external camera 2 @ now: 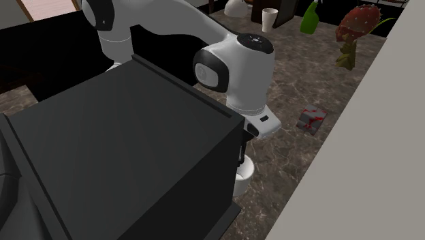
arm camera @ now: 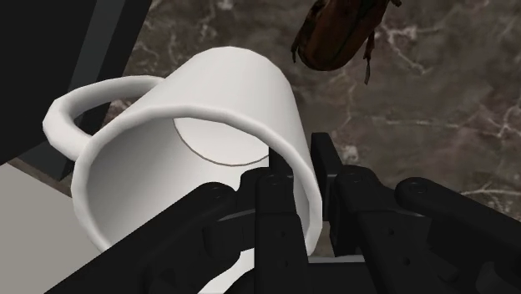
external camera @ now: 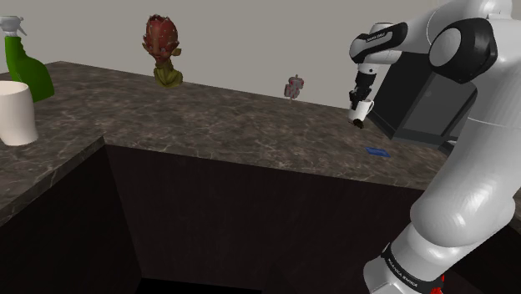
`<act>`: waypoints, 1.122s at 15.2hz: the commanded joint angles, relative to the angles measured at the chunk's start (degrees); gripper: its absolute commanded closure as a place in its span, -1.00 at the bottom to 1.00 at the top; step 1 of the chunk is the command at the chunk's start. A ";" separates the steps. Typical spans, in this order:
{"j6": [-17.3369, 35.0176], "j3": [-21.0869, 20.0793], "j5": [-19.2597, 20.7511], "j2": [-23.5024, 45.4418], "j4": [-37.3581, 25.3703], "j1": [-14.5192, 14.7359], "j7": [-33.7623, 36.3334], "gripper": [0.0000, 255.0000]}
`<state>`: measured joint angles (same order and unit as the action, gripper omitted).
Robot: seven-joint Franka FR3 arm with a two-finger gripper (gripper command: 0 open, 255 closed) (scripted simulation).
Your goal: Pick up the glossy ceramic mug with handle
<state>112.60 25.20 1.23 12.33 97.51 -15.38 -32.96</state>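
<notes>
A glossy white mug [arm camera: 225, 92] with a loop handle sits tilted right in front of the wrist camera, its mouth facing it. My gripper [arm camera: 299, 171] is shut on the mug's rim wall, one black finger [arm camera: 271, 188] inside and the other outside. In the shoulder view the gripper [external camera: 361, 117] points down over the dark marble counter [external camera: 225, 117], with the mug [external camera: 360, 108] as a small white shape at its tip. In the second exterior view the mug [external camera 2: 245, 174] sits under the hand, tight against the black box.
A big black box [external camera: 426, 100] stands just behind the gripper. A red-brown plant-like figure [external camera: 163, 46], a small grey-red object [external camera: 294, 87] and a blue chip [external camera: 377, 151] lie on the counter. A green spray bottle [external camera: 25, 67] and white cup [external camera: 15, 113] stand far left.
</notes>
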 commanded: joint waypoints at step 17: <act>-9.79 0.21 0.06 -0.44 -9.42 -0.23 -0.65 1.00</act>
<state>103.73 25.39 1.23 12.06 88.84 -15.62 -33.60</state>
